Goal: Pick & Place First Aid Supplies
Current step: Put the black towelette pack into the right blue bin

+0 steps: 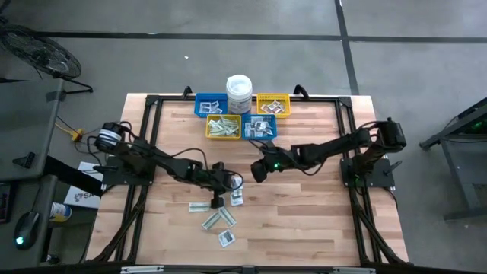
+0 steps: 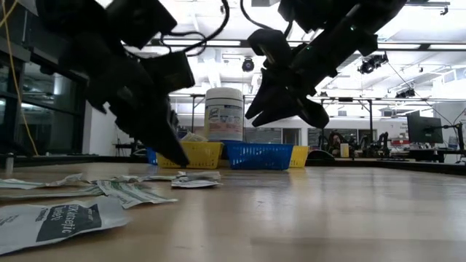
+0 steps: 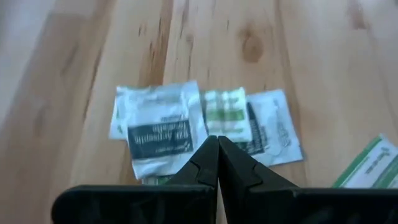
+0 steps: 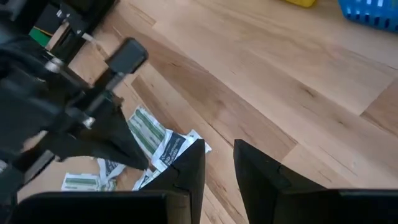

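Near the middle of my table (image 1: 304, 221) the left gripper (image 1: 217, 201) is down low over the scattered packets (image 1: 218, 220), its two fingers (image 3: 211, 165) pressed flat together with no gap between them. From the left wrist view I see the closed tips pointing at a small overlapping cluster: a white square packet (image 3: 158, 134) with dark print, a green-and-white strip (image 3: 225, 113) partly under it, and another white packet (image 3: 273, 127) beside that. I cannot tell whether the tips pinch an edge of paper or only touch the pile. In the low view the same gripper (image 2: 169, 149) comes down at a slant with its tip just above or on the packets lying on the wood.

My right gripper (image 1: 259, 170) hangs above the table, well clear of the surface, between the packet scatter and the bins. Its fingers (image 4: 186, 171) stand partly apart with bare wood showing in the gap, and they hold nothing.

More packets lie loose on the front half of the table, some white squares, some longer green strips, most of them toward me from the left gripper. At the far edge stand two blue bins (image 1: 211, 106) and two yellow bins (image 1: 273, 104), with a white tub (image 1: 239, 93) between the back pair. Packets already lie in the near yellow bin (image 1: 224, 128) and the near blue bin (image 1: 261, 127)
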Action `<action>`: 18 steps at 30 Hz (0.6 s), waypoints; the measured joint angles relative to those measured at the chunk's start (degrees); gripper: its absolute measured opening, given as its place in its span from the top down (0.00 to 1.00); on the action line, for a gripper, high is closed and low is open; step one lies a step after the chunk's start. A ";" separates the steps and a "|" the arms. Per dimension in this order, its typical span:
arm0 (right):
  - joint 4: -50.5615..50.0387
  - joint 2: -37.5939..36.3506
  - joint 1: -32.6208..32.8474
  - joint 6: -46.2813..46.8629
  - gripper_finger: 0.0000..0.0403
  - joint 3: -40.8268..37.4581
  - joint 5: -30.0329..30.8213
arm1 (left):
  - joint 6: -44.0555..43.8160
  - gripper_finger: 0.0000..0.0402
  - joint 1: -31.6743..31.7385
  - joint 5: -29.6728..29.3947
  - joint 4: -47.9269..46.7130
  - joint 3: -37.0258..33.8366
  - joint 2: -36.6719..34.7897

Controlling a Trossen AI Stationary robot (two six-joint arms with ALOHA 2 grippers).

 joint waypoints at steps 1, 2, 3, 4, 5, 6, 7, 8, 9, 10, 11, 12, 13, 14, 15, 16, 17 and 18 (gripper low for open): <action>0.05 0.00 0.23 0.09 0.81 0.00 0.39 | -0.11 1.00 0.00 0.06 0.07 0.00 0.63; 0.21 0.00 0.50 0.11 0.81 0.00 0.73 | -0.53 1.00 0.00 -0.36 0.03 0.00 1.30; 0.30 0.00 0.78 0.30 0.81 0.00 0.88 | -1.27 1.00 -0.02 -1.64 0.03 0.00 2.06; 0.50 0.00 1.04 0.88 0.81 0.00 1.00 | -1.85 1.00 -0.04 -2.72 0.10 -0.01 2.69; 0.75 0.00 1.35 1.39 0.81 0.00 0.96 | -2.15 1.00 -0.03 -3.37 -0.08 0.09 2.86; 1.01 0.00 1.70 1.69 0.81 0.00 0.83 | -2.34 1.00 -0.01 -3.49 0.08 0.10 3.24; 1.33 0.00 2.10 2.03 0.81 0.00 0.74 | -2.42 1.00 0.00 -3.52 0.50 0.16 3.76; 1.80 0.02 2.54 2.50 0.81 0.00 0.72 | -2.54 1.00 0.00 -3.67 0.74 0.24 4.28; 2.20 0.02 3.05 2.81 0.81 0.00 0.75 | -2.65 1.00 0.00 -3.83 0.78 0.24 4.67; 2.52 0.02 3.59 2.94 0.81 0.00 0.81 | -3.01 1.00 -0.02 -3.88 0.78 0.24 5.26; 2.76 0.02 4.13 3.21 0.81 0.00 1.15 | -3.25 1.00 -0.02 -3.94 0.84 0.24 5.82; 2.79 0.02 4.60 3.76 0.81 0.00 1.71 | -3.43 1.00 -0.02 -4.01 1.02 0.24 6.22; 2.79 0.09 4.99 4.16 0.81 0.00 2.32 | -3.47 1.00 -0.02 -4.10 1.14 0.24 6.51; 2.99 0.41 5.30 4.75 0.81 0.00 2.64 | -3.56 1.00 -0.02 -4.20 1.15 0.24 6.89; 3.23 0.77 5.51 5.95 0.81 0.01 2.69 | -3.72 1.00 -0.02 -4.23 1.21 0.24 7.17; 3.36 1.32 5.56 7.57 0.81 0.02 2.42 | -4.03 1.00 -0.02 -4.23 1.46 0.24 7.30; 3.71 2.19 5.56 9.28 0.81 0.02 1.83 | -4.27 1.00 -0.02 -4.19 1.58 0.22 7.35; 4.67 3.29 5.52 10.41 0.80 0.02 0.97 | -4.38 1.00 -0.02 -4.16 1.75 0.20 7.38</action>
